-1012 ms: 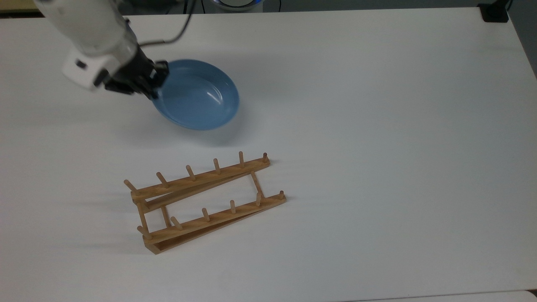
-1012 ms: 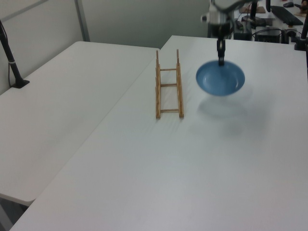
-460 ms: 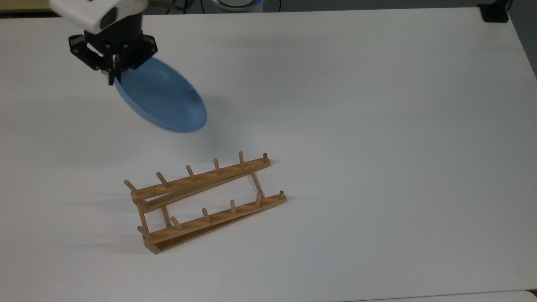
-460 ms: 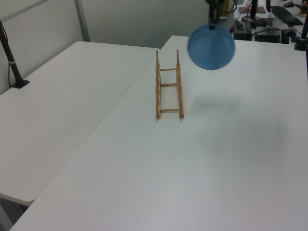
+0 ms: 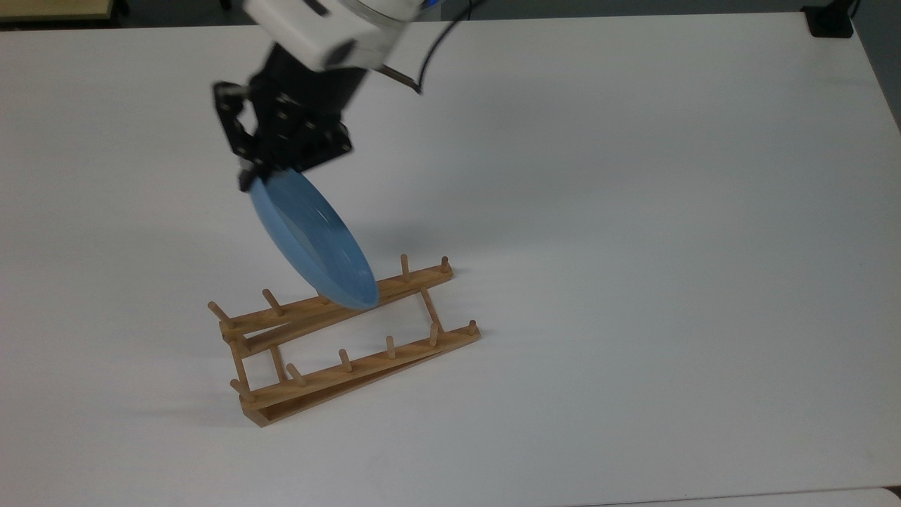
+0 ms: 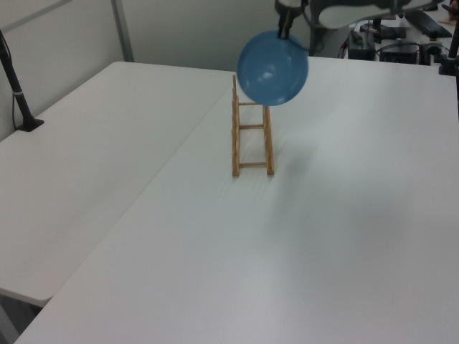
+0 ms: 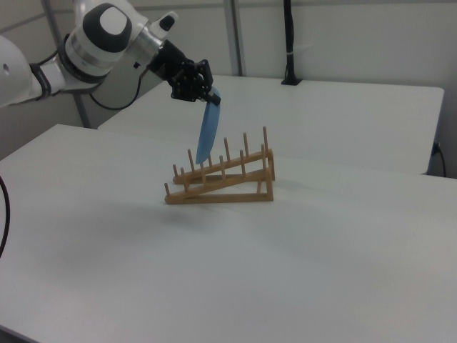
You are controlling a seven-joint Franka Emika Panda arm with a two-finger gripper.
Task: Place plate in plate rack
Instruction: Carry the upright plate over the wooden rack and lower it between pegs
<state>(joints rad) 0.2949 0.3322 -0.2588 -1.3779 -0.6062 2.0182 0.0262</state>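
Note:
The light-blue plate (image 5: pixel 310 239) hangs on edge in the air, held at its top rim with my gripper (image 5: pixel 250 176) shut on it. The top view puts the plate's lower edge over the far rail of the wooden plate rack (image 5: pixel 366 370). In the right view the plate (image 7: pixel 208 132) is nearly edge-on and tilted, its bottom at about the height of the peg tops of the rack (image 7: pixel 235 189), below the gripper (image 7: pixel 213 96). In the left view the plate (image 6: pixel 272 57) faces the camera above the rack (image 6: pixel 251 143). I cannot tell whether plate and pegs touch.
The white table (image 5: pixel 633 246) spreads wide to the top view's right of the rack. A black clamp (image 5: pixel 830 21) sits at its far right corner. A second table (image 6: pixel 86 158) adjoins in the left view, bearing a black post (image 6: pixel 18 89). Cables trail behind the arm.
The arm has carried the plate from the top view's upper left down towards the rack and turned it further onto its edge. The rack has not moved.

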